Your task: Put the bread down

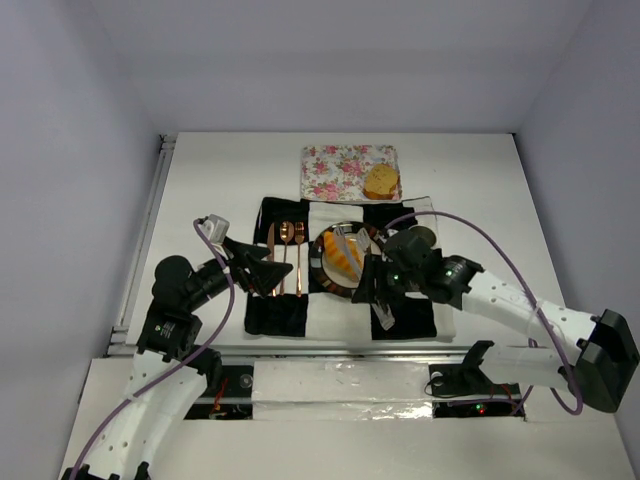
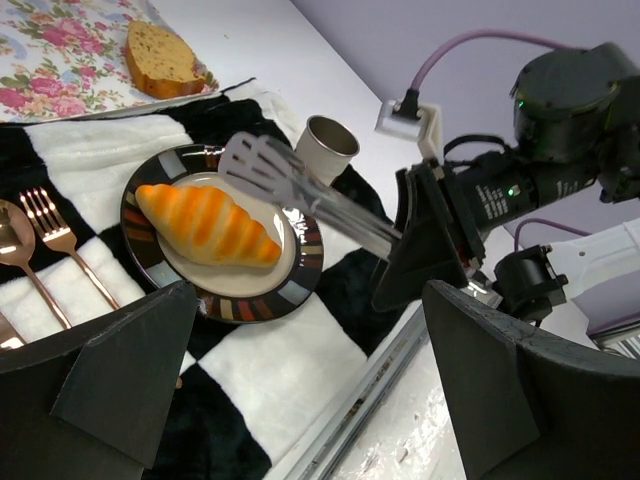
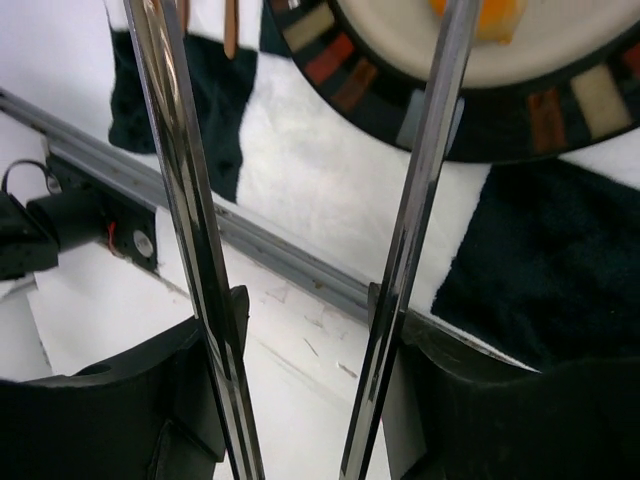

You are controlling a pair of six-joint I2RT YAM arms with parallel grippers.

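Observation:
The bread is two pieces. An orange-yellow ridged croissant [image 1: 342, 255] [image 2: 208, 224] [image 3: 478, 12] lies on a striped-rim plate [image 1: 320, 272] [image 2: 250, 305] [image 3: 380, 90]. A golden-brown toasted slice [image 1: 381, 181] [image 2: 160, 58] rests on the floral napkin [image 1: 335, 170] [image 2: 60, 50] farther back. My right gripper [image 1: 378, 290] [image 3: 305, 300] holds metal tongs [image 2: 300, 190] [image 3: 185, 180], whose arms stand spread. Their slotted head hovers by the croissant's far side; I cannot tell whether it touches. My left gripper [image 1: 268, 272] [image 2: 305, 330] hangs open and empty, left of the plate.
A black-and-white checked cloth [image 1: 330, 310] lies under the plate. Copper cutlery [image 1: 285, 255] [image 2: 60, 240] sits left of the plate. A small metal cup [image 2: 328, 148] stands right of it. A grey rail [image 3: 290, 260] runs along the table's near edge.

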